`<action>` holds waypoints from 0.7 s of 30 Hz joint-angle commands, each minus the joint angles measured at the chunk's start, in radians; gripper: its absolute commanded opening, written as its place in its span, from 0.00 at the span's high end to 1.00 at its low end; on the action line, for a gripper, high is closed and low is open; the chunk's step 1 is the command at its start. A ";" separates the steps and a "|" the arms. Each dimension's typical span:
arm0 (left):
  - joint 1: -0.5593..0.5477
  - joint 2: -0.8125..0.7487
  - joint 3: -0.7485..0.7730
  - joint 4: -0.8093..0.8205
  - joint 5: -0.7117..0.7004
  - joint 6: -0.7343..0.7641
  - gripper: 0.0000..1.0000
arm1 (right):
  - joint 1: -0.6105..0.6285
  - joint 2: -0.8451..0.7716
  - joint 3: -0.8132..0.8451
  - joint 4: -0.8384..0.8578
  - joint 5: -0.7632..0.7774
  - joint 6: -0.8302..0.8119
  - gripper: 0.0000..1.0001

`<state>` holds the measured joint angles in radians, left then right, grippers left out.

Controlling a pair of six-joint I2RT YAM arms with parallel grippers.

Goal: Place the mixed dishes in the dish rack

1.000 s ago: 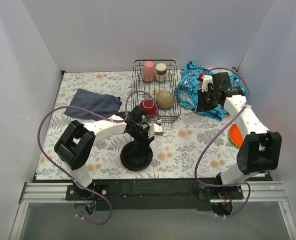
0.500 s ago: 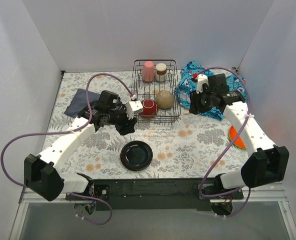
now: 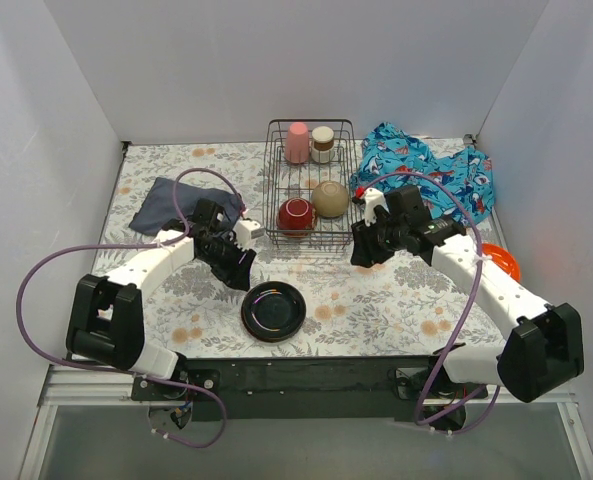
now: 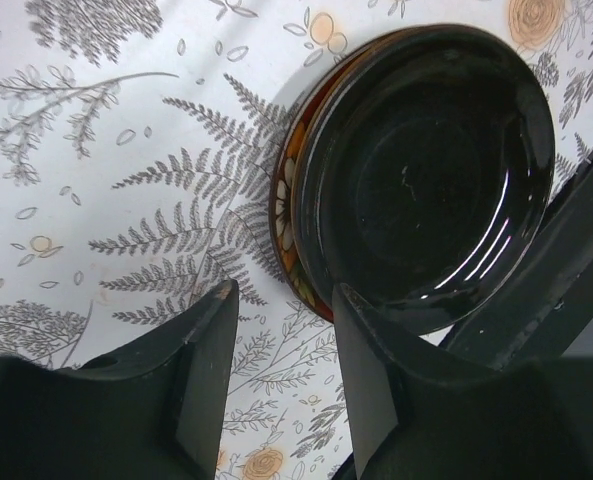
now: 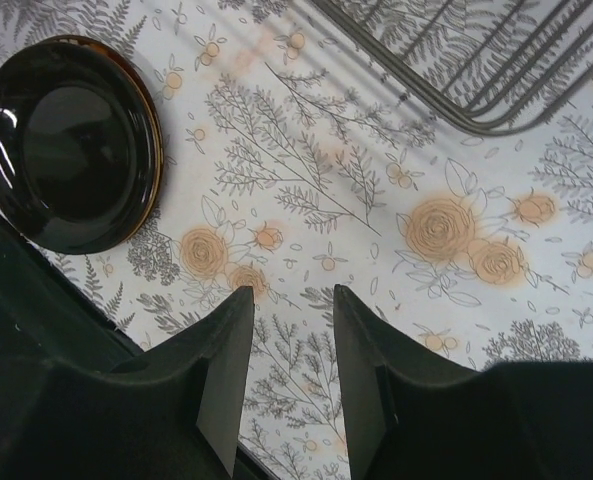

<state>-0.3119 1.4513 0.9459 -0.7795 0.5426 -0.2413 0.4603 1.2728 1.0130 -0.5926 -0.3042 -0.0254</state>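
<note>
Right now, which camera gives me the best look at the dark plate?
Left wrist: the dark plate is large and close, stacked on a patterned plate whose rim peeks out. Top external shows it small; right wrist catches it at upper left.

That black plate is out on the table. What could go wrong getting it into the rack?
1. The dark plate lies flat on a patterned plate; a tool might lift both, or drag the lower one along.
2. The left tool and right tool, both open and empty, face that stack; reaching together, they could collide.
3. The dark red bowl and tan bowl fill the near half of the dish rack, so a plate might knock them.
</note>
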 commanded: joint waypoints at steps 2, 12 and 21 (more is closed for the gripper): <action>-0.038 -0.031 -0.052 0.065 0.020 -0.003 0.59 | 0.024 -0.003 -0.018 0.131 -0.033 0.045 0.55; -0.039 0.092 0.007 0.080 0.008 -0.055 0.71 | 0.120 0.076 -0.062 0.281 -0.118 0.122 0.55; -0.039 0.107 0.001 0.057 0.006 -0.030 0.78 | 0.147 0.069 -0.140 0.372 -0.119 0.157 0.56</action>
<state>-0.3511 1.5700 0.9249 -0.7185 0.5392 -0.2844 0.5926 1.3499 0.9173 -0.3180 -0.4080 0.1024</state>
